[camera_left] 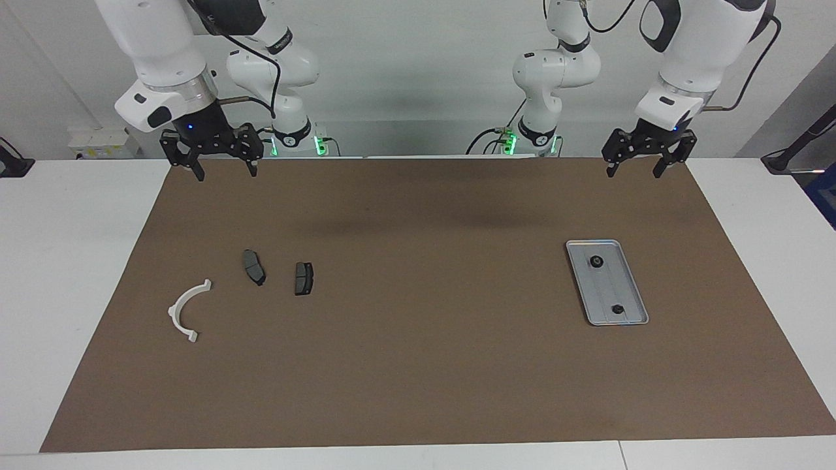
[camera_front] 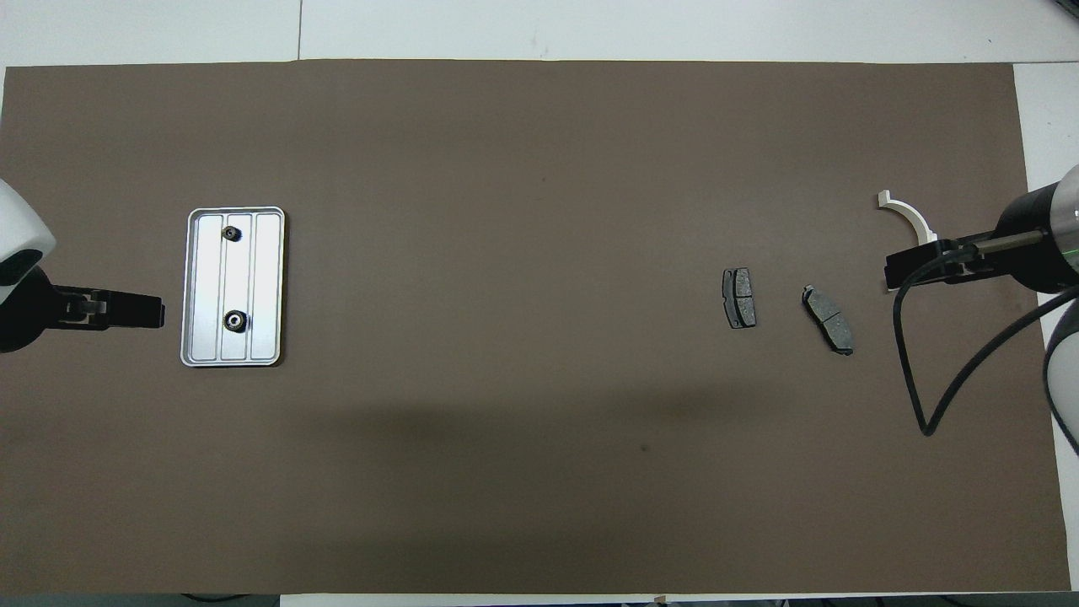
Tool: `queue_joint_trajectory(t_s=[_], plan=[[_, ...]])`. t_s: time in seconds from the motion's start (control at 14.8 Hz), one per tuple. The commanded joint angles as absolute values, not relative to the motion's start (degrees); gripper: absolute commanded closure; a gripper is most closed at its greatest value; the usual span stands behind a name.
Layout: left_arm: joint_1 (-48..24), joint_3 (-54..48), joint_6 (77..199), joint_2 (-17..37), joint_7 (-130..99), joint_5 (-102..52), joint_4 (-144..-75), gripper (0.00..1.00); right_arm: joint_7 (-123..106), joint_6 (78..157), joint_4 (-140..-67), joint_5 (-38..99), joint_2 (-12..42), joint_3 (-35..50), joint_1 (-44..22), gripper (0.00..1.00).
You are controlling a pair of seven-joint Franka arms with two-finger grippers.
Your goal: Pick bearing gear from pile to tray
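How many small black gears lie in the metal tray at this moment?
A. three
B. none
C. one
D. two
D: two gears lie in the tray, one gear at the end nearer to the robots and the other gear at the end farther from them.

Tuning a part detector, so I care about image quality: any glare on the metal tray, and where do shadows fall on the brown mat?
Overhead view: the tray gleams bright, near-white, yet both gears stay distinct; a broad soft shadow darkens the mat nearer the robots. Facing view: tray matte grey, no glare; a faint shadow band near the robots.
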State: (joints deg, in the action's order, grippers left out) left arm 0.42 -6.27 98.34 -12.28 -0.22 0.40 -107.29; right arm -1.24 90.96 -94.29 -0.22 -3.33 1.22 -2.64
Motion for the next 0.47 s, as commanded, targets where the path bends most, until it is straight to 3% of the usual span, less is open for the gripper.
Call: queue_joint_trajectory(t_s=[0.0,0.27,0.41], plan=[[-0.5,-6.2,97.9,-11.4,-2.7,-0.4,-106.2,0.0,-2.5,90.5,-94.5,0.8,-3.7,1.4,-1.9,0.0],[-0.5,-6.1,91.2,-4.3,-2.6,-0.4,-96.0,0.0,-2.5,90.5,-94.5,0.8,-3.7,1.4,-1.9,0.0],[-0.6,-6.1,90.4,-2.9,-2.6,-0.4,-94.5,0.0,-2.5,90.6,-94.5,0.8,-3.6,1.4,-1.9,0.0]])
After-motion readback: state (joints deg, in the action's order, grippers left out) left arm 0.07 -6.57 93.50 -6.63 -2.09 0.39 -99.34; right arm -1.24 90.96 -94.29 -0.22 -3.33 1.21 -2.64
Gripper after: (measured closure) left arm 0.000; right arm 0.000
